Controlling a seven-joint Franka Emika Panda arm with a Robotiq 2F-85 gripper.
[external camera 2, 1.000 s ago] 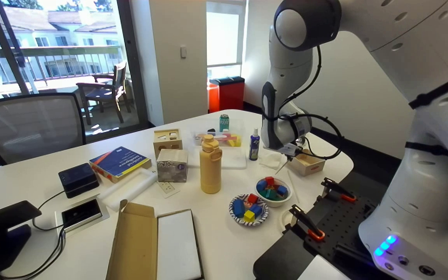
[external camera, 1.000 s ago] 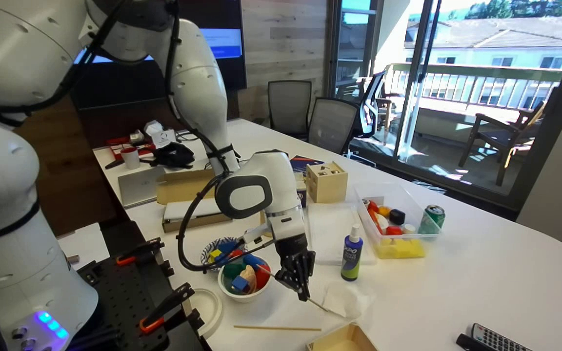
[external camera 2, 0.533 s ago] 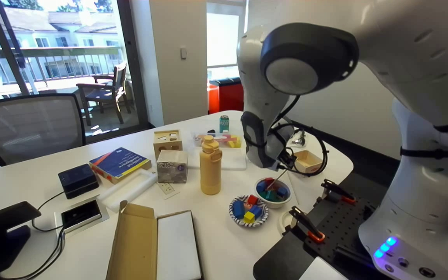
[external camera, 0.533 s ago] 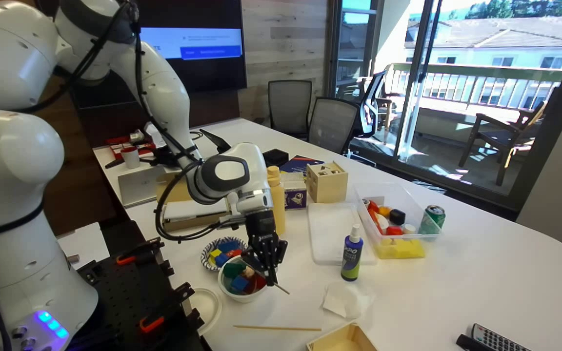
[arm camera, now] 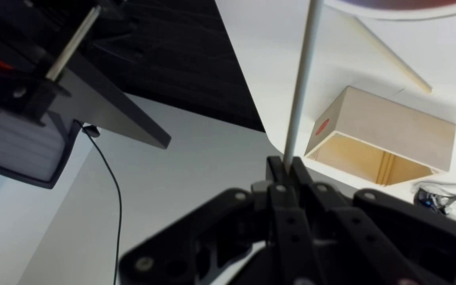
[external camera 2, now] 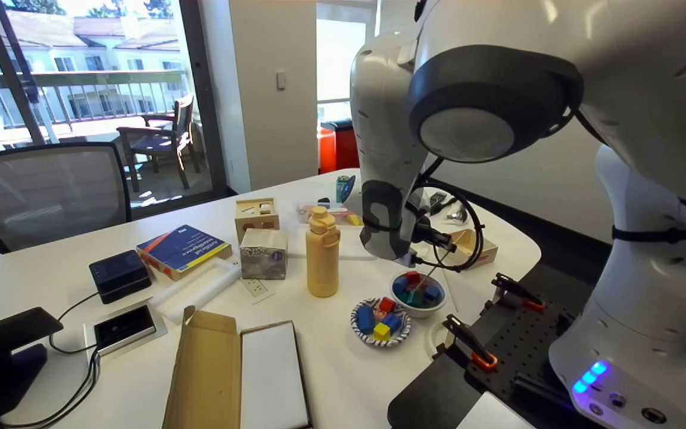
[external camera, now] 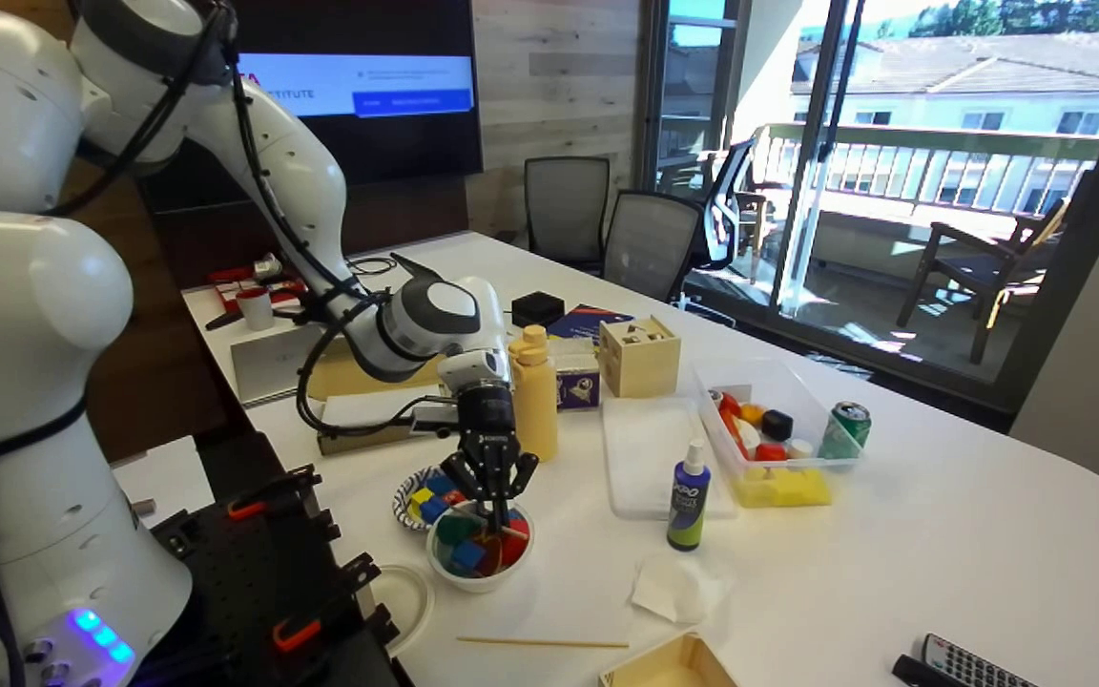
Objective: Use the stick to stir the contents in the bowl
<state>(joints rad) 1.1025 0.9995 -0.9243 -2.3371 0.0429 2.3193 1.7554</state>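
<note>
My gripper (external camera: 495, 527) is shut on a thin pale stick (arm camera: 303, 71) and stands just over the white bowl (external camera: 479, 584). In an exterior view the gripper (external camera 2: 449, 244) is at the stick's upper end, and the stick (external camera 2: 432, 271) slants down into the bowl (external camera 2: 419, 313). Its lower end is over or among the contents, blue, green and red pieces (external camera 2: 432, 292); I cannot tell if it touches them. In the wrist view the gripper (arm camera: 287, 164) pinches the stick, and only the bowl's rim (arm camera: 406, 14) shows at the top right.
A patterned bowl (external camera 2: 359, 335) of blocks stands beside the white bowl. A second thin stick (external camera: 542, 642) lies on the table near a wooden box (external camera: 669, 663). A yellow bottle (external camera 2: 323, 262), a spray bottle (external camera: 689, 501) and a white ring (external camera: 425, 606) are nearby.
My gripper has moved from beside the tissue to over the white bowl, carrying the stick. The stick's lower end has gone to the bowl's contents. The bowls have not moved.
</note>
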